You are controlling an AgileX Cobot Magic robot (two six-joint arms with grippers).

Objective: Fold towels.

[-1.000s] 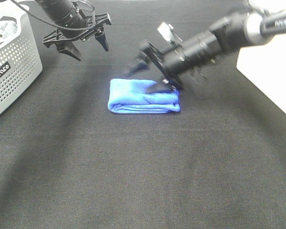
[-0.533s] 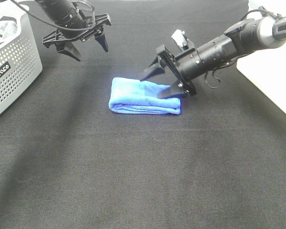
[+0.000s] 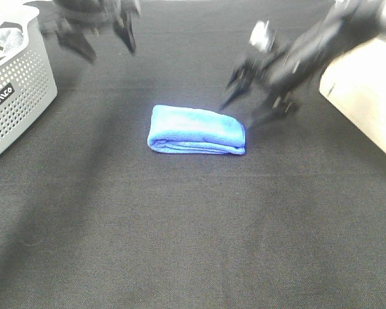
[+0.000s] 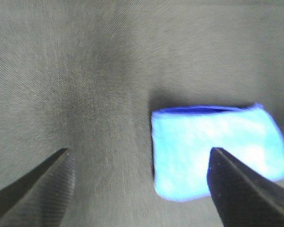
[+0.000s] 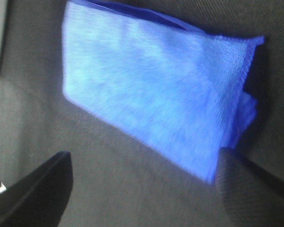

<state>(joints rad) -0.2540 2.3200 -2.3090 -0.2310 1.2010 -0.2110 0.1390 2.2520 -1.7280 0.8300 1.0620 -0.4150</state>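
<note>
Folded towel on the cloth, both my claws spread wide and empty.

The blue towel [image 3: 197,130] lies folded into a flat rectangle on the black table cover [image 3: 193,232], touching neither claw. My right gripper [image 3: 252,103] hangs just beside its right end, blurred, jaws spread wide. My left gripper [image 3: 103,40] is up at the far left, well apart from it, also blurred and wide. The grey perforated basket [image 3: 16,96] at the left edge carries white lettering too small for me to read surely.
</note>
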